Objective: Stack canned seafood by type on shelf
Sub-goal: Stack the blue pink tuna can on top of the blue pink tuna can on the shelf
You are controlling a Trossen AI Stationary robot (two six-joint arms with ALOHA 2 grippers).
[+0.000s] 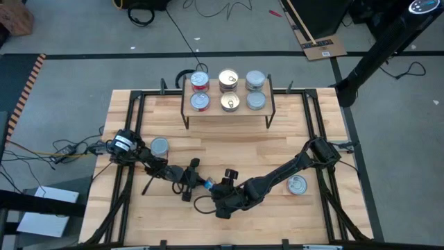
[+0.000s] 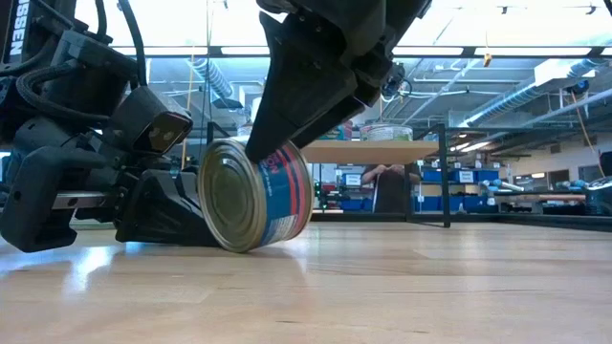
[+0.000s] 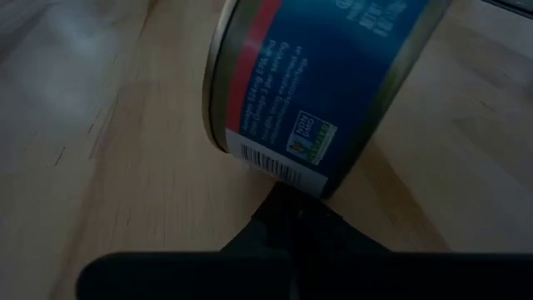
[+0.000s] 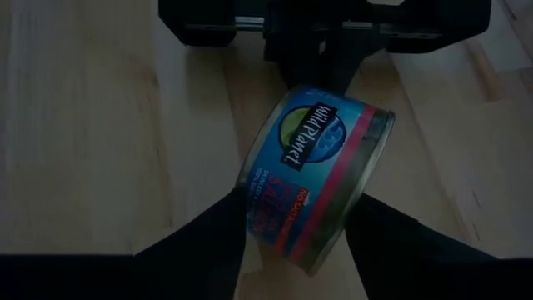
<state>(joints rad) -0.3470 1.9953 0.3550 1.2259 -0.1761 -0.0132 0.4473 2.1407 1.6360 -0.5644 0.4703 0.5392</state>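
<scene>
We count six short round tins on the small light-wood shelf on black legs (image 1: 228, 110) at twelve o'clock on the slatted wooden worktop (image 1: 291, 149): two red-sided ones (image 1: 200, 82) on its nine o'clock side, two gold-topped ones (image 1: 228, 81) in the middle, two silver-topped ones (image 1: 255, 81) on its three o'clock side. Each type seems to sit in its own column. Whether any are stacked we cannot tell from above.

Left on the worktop: a silver-topped tin (image 1: 159, 146) at nine o'clock, another silver-topped tin (image 1: 297, 185) at four o'clock, and a blue-labelled tin with a red band (image 2: 256, 194) near six o'clock. We judge the task about two-thirds done.

The blue-labelled tin stands tilted on its edge between the two arms. The right end effector (image 4: 296, 229) reaches down over it, fingers (image 4: 221, 229) partly open and straddling the tin's flat ends; in the low view one finger touches the upper rim. We cannot confirm a firm grip. The left end effector (image 3: 287, 221) is closed, low on the worktop, its tip against the tin's side and apparently propping it.
</scene>
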